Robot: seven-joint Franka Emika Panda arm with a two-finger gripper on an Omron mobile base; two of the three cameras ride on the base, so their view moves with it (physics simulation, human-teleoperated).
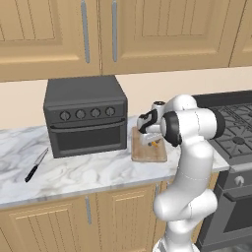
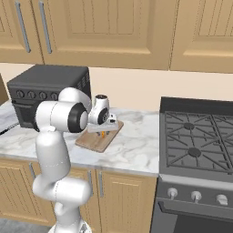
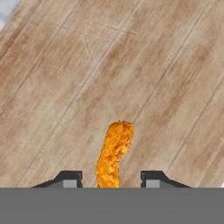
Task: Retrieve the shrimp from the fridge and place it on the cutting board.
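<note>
Counted on the marble counter (image 1: 88,172): one toaster oven (image 1: 86,115), one knife (image 1: 36,165), and one cutting board (image 1: 147,152) bearing one shrimp (image 3: 113,153). One stove (image 2: 200,136) adjoined it, with three knobs visible. The toaster oven carried four knobs.

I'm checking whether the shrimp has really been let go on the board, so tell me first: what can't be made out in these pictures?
- Shrimp: in the hand view its lower end runs under the bottom edge, so contact with the fingertips can't be judged.
- Shrimp in both base views: a tiny orange speck under the gripper; too small to tell if it rests on the cutting board.
- Cutting board's far edge: hidden by the hand in the left base view.
</note>
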